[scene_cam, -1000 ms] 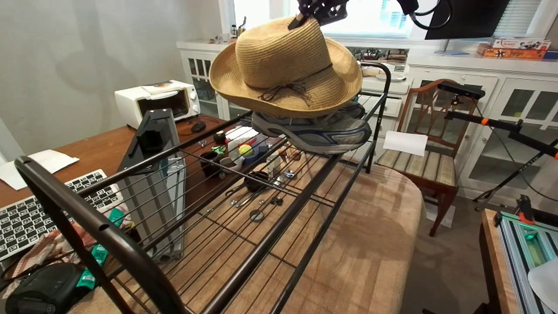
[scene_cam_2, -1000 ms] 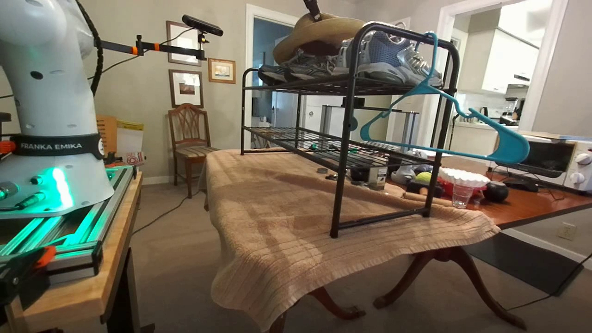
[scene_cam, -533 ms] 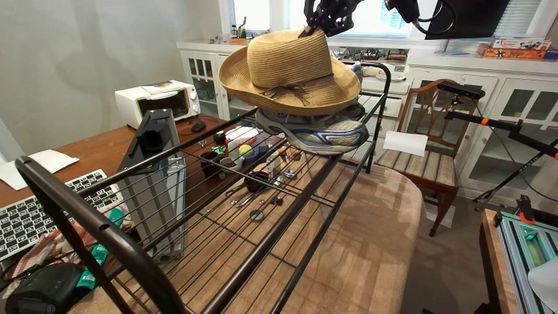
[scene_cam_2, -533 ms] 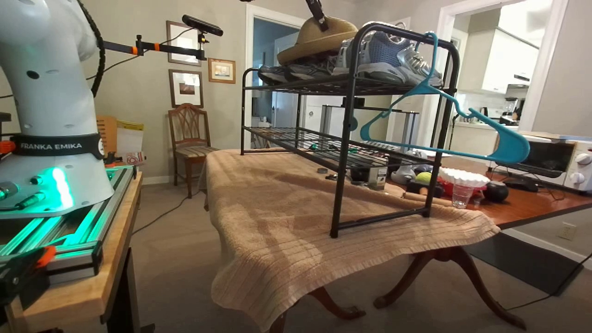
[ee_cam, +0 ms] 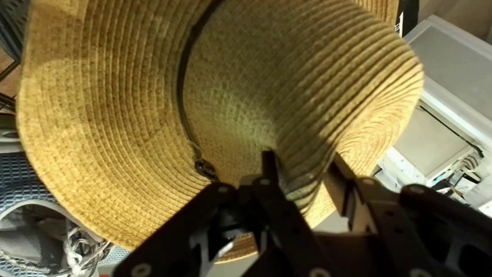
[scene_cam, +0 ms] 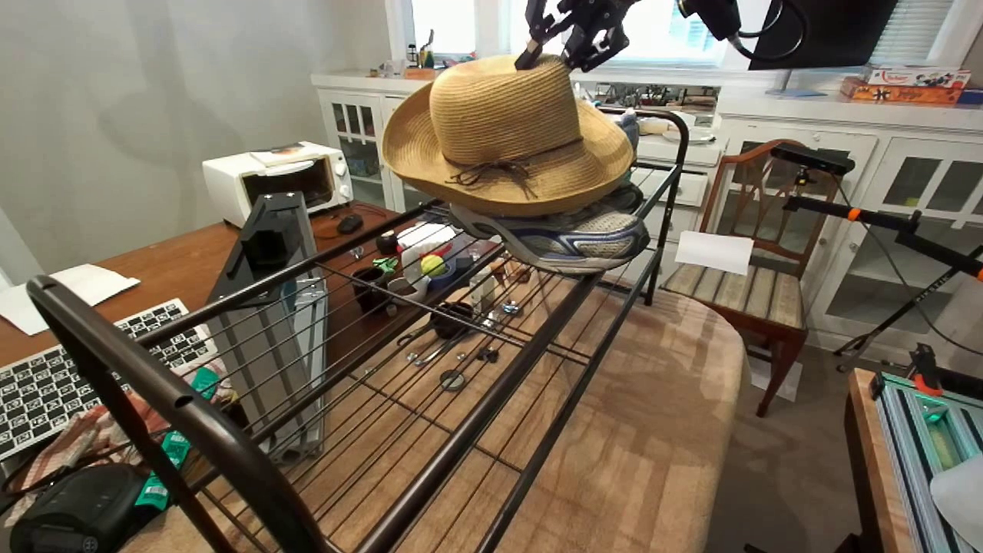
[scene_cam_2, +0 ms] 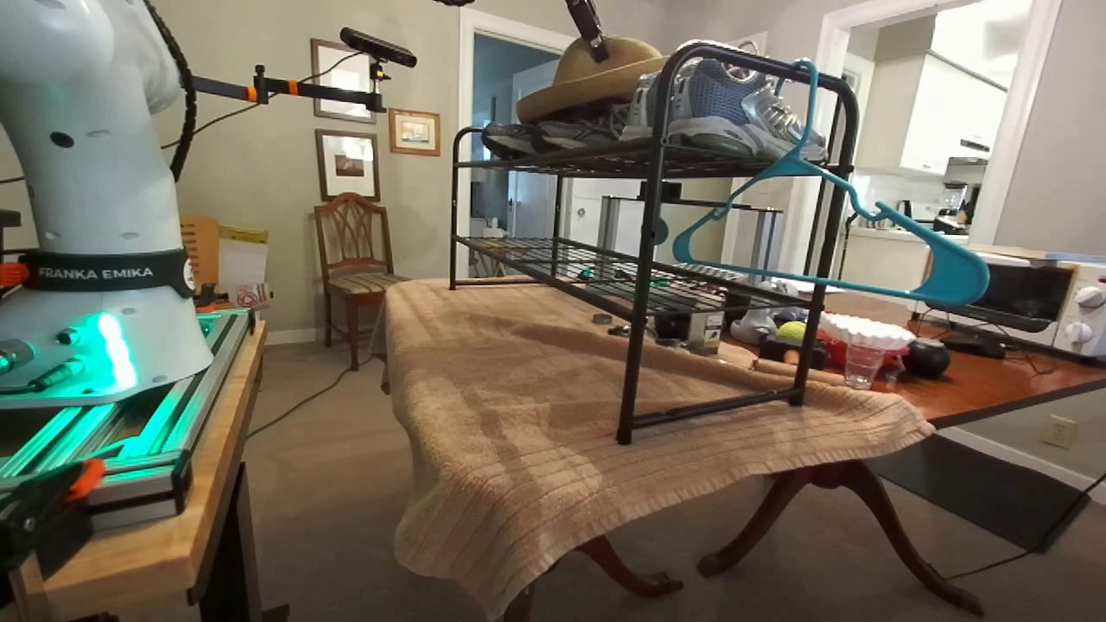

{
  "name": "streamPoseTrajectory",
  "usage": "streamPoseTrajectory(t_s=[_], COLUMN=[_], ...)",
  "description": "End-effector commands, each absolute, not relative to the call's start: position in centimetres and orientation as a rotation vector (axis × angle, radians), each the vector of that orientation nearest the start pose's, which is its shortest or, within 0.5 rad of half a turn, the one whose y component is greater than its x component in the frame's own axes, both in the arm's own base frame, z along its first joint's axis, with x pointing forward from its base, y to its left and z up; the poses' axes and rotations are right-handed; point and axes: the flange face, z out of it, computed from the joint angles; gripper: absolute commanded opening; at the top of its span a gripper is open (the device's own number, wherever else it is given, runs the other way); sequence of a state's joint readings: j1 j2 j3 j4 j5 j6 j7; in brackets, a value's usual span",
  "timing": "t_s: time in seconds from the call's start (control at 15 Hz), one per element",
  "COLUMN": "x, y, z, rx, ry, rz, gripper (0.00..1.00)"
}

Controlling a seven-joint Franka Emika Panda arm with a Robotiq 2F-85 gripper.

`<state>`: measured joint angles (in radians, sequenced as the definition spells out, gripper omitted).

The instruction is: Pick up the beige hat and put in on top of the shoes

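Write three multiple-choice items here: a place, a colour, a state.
1. Where is the beige hat?
A) On the chair
B) On top of the shoes
C) On the keyboard

2. What colour is the hanger?
A) Turquoise
B) Red
C) White

3. How is the gripper?
A) Shut tip to tip
B) Shut on a shoe
C) Open

1 B: it lies over them in both exterior views.
2 A: its blue-green frame hangs from the rack.
3 C: the fingers stand apart in the wrist view.

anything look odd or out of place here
A teal clothes hanger dangles from the end of the black rack, odd because that rack carries shoes. The beige hat slants, its brim lower on one side.
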<state>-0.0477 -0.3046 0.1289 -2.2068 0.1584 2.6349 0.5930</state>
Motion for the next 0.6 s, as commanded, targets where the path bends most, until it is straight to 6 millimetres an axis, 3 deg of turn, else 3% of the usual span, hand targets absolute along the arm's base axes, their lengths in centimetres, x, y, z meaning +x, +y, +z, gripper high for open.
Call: streamPoseTrajectory(t_s=[0.0,0.27,0.53], x=[50.4,50.0,49.1], y=[5.1,5.4,5.1], z=[59.7,60.9,62.2], rx=[-2.542,-2.548,-2.601], ry=[0.79,0.756,0.691], rz=[-0.919,-0.951,-1.001], gripper=[0.71,0.99,1.0])
